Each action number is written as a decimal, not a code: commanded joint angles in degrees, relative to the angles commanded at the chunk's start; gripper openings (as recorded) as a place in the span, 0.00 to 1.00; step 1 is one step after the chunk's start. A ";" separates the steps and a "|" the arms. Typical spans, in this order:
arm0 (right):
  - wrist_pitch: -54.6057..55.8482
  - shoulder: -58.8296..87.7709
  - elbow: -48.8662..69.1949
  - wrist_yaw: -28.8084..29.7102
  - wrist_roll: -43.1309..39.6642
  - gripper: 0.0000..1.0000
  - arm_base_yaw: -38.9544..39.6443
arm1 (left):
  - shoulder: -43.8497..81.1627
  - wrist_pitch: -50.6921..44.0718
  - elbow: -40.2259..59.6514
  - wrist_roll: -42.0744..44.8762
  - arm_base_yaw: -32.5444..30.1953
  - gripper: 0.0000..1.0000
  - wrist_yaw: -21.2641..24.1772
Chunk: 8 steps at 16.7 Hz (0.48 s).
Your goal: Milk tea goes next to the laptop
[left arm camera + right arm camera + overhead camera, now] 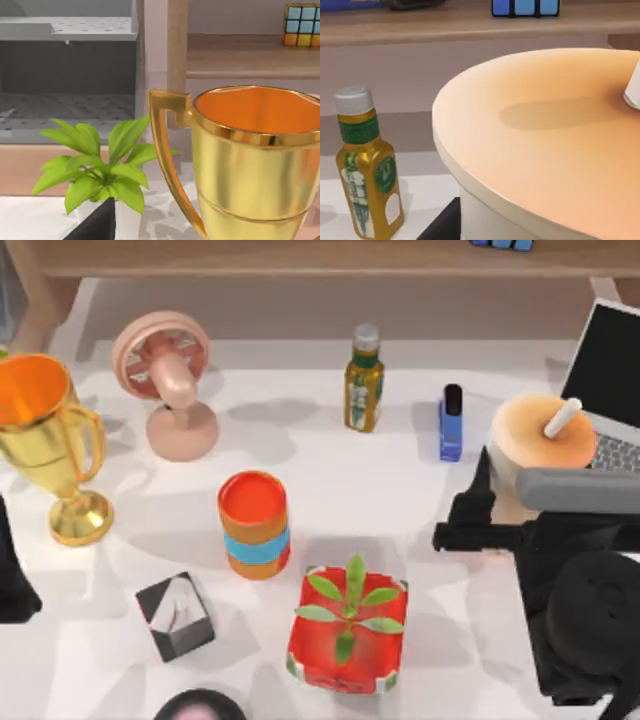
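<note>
The milk tea [535,430], a pale cup with an orange-tan domed lid and a white straw, stands at the table's right side. It is right beside the laptop [612,370], whose black screen and grey keys show at the right edge. My right gripper [515,485] is shut on the cup from the near side, and one black finger [483,472] presses its left wall. The lid [545,140] looms close in the right wrist view. My left gripper [10,575] stays parked at the left edge, near the gold trophy [45,440].
A green-labelled bottle [364,380] and a small blue item [451,425] stand left of the cup. An orange can [254,525], a red plant pot [347,630], a pink fan [170,380] and a black-and-white box [175,615] fill the middle and left.
</note>
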 joint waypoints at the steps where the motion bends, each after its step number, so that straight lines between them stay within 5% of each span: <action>1: 0.30 -0.76 1.25 -1.83 -1.00 0.00 -2.28 | 0.00 0.00 0.00 0.00 0.00 1.00 0.00; 8: 1.82 -4.90 10.28 -23.31 -10.57 0.00 -28.53 | 0.00 0.00 0.00 0.00 0.00 1.00 0.00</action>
